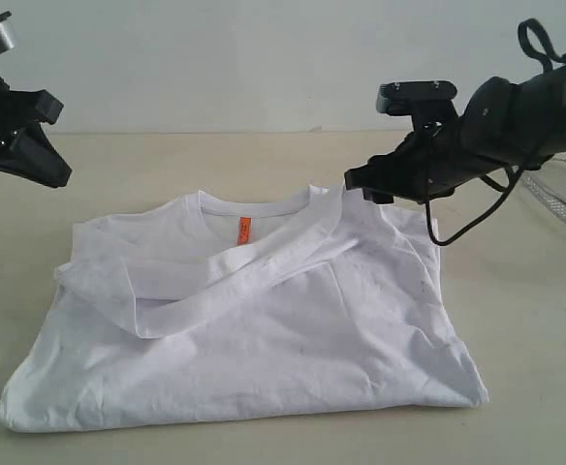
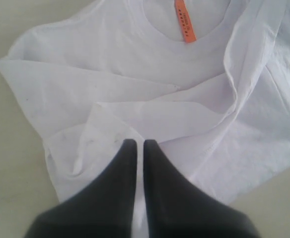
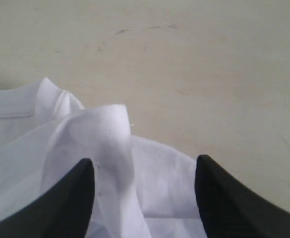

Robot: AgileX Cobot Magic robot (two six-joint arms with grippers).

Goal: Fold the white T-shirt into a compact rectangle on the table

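Since our right gripper [image 3: 145, 161] hangs with its jaws spread wide and empty at the far right shoulder of the shirt [image 1: 264, 349], where a small hump of cloth stands just ahead of them, we judge it is placed there to take that edge for a fold. Our left gripper [image 2: 136, 144] is pinched almost closed on nothing and is raised over the far left of the table [image 1: 516, 320], likely to keep clear of the cloth. The shirt lies mid-table, tag [image 1: 244, 230] showing at the collar, a band of cloth [image 1: 264, 271] laid across the chest from the right shoulder. It is not yet compact. A basket [image 1: 564, 199] sits far right, apart.
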